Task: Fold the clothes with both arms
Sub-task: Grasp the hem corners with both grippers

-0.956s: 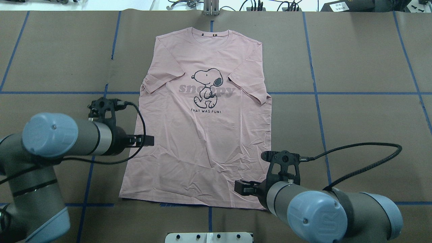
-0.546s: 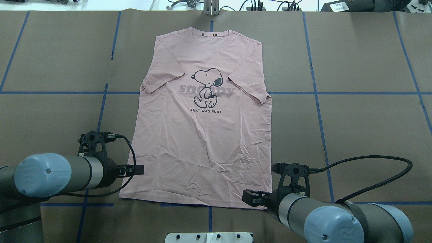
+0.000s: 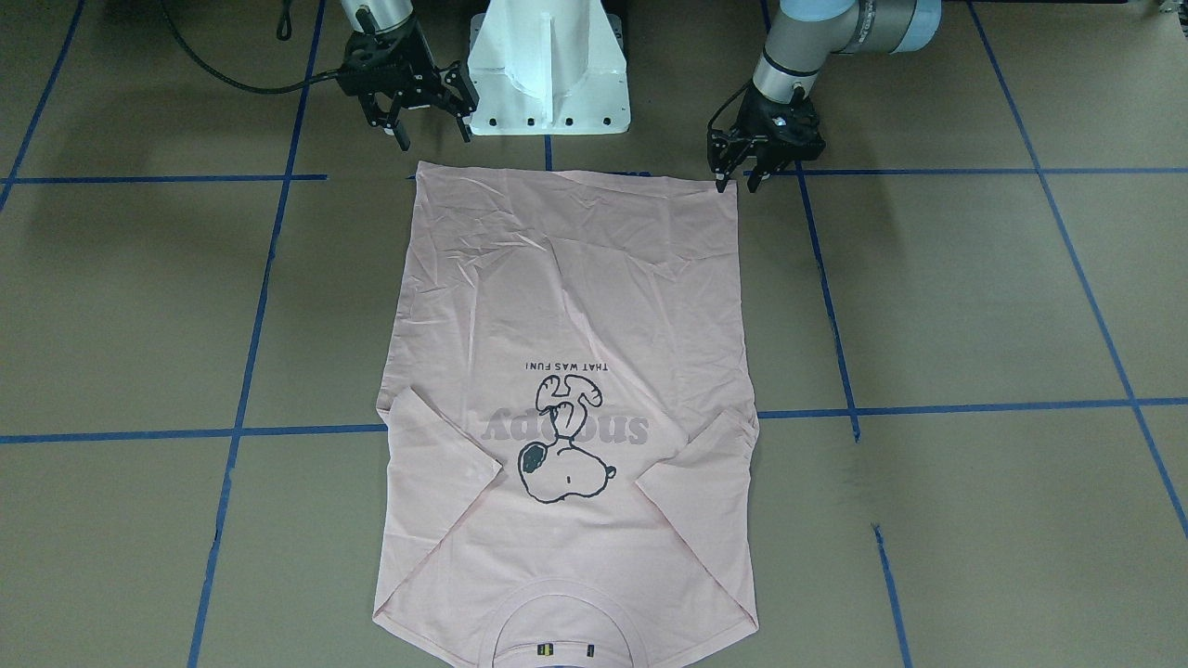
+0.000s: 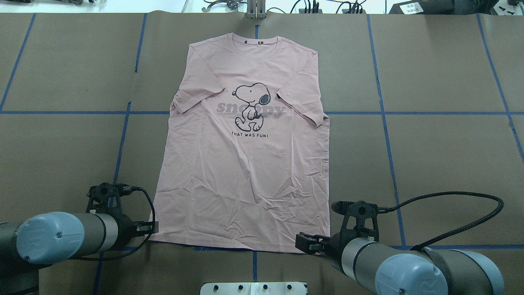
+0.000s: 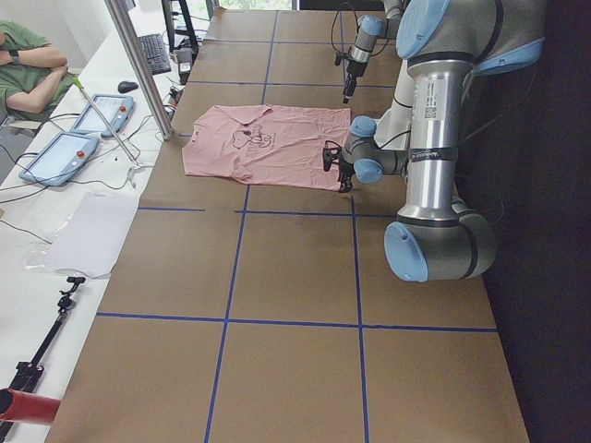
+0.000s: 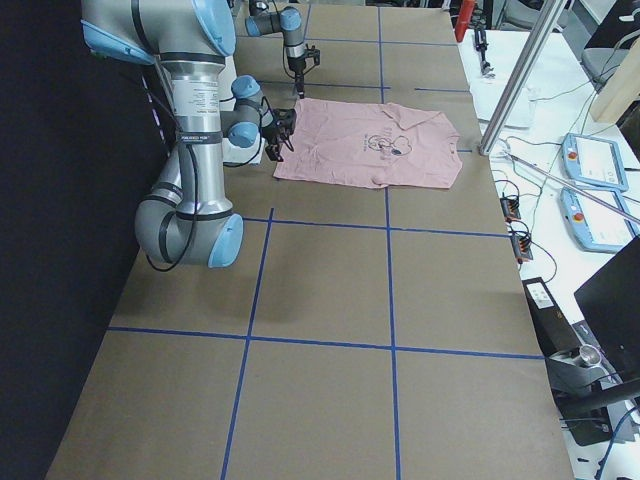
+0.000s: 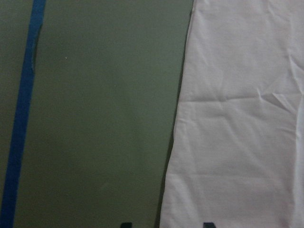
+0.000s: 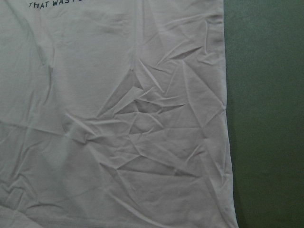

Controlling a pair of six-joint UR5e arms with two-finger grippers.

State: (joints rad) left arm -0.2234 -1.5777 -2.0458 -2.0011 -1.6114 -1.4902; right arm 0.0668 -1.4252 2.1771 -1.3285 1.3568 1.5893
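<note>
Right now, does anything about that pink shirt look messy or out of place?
Only slightly. The T-shirt lies flat, but its lower part near the right gripper is creased with sharp wrinkles. Nothing looks torn or spilled.

Brown blue-taped table — pink T-shirt lying flat.

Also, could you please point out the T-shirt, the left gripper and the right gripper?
T-shirt (image 4: 245, 180): overhead exterior view, plain cloth below the print.
left gripper (image 3: 737, 186): exterior front-facing view, midway between its fingertips.
right gripper (image 3: 436, 141): exterior front-facing view, midway between its fingertips.
</note>
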